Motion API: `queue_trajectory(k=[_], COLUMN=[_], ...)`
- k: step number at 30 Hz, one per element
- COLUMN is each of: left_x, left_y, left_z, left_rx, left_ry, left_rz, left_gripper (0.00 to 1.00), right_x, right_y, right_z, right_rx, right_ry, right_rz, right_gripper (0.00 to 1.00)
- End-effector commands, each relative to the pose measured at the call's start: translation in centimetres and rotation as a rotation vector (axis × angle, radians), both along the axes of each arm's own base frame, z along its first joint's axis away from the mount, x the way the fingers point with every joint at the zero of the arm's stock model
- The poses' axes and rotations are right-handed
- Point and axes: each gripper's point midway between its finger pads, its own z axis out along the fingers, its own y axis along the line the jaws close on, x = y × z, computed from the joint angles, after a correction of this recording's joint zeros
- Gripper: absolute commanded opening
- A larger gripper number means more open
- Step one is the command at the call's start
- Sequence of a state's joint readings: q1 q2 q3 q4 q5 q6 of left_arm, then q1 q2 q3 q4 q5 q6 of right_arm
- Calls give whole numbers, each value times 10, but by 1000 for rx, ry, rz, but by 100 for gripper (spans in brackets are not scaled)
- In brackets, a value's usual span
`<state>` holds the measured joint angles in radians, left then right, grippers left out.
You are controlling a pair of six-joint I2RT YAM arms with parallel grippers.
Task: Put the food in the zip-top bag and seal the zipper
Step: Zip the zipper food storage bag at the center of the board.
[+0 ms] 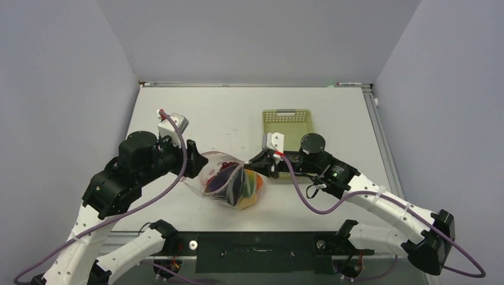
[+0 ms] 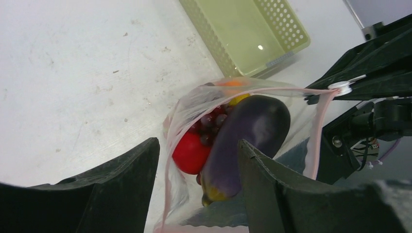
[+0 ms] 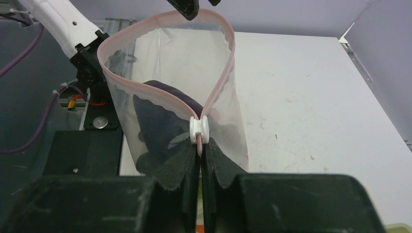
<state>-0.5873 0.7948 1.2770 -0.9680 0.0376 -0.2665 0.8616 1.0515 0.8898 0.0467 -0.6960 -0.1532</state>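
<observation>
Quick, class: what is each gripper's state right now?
Left gripper: open, fingers by the mouth of the zip-top bag.
Right gripper: closed on the zipper, just below its white slider.

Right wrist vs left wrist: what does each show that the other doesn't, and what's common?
Right wrist only: the bag's mouth standing open as a full loop of zipper, and the right end effector closed on the strip under the white slider. Left wrist only: the red tomato and grapes inside, and the left end effector with its fingers apart. Both: bag, purple eggplant, slider, table.
</observation>
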Motion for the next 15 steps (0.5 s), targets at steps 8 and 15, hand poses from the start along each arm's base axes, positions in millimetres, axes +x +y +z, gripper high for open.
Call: queue_trajectory(k=[8, 15], left_x=[-26, -48], left_y=[-57, -83], left_z=[75, 79], left_rx=[-191, -251], left_ry=[-219, -226], left_rz=[-407, -631], left_gripper=[60, 67], right_x=[-25, -28], right_y=[10, 14], right_z=[18, 22], right_rx=[-32, -83], right_ry=[-24, 48], right_rz=[48, 27], right_gripper=[5, 5])
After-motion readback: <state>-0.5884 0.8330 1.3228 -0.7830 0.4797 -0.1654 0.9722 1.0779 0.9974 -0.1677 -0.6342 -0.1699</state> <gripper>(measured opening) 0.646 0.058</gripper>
